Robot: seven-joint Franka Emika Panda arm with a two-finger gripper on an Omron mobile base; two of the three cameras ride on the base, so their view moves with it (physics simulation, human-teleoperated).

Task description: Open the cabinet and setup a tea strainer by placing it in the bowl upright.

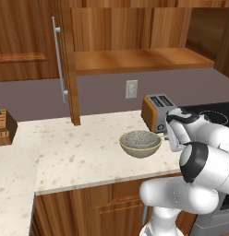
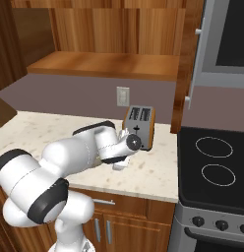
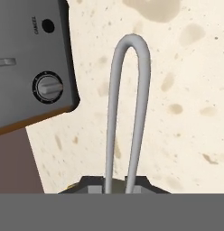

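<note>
my tool [image 3: 117, 186] clenched on the tea strainer [image 1: 140, 138] handle, mesh resting in the bowl [image 1: 140, 148] at frame centre, toaster [image 1: 156, 112] just beside, cabinet [image 1: 28, 41] door open upper left

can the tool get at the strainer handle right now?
Looks like yes: the tool is shut on the tea strainer's wire loop handle, with the mesh dish sitting in the bowl.

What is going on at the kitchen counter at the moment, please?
The robot's end effector is shut on the wire loop handle of the tea strainer, whose mesh dish sits in the bowl on the counter beside the toaster. The cabinet above stands open, its shelf bare.
</note>
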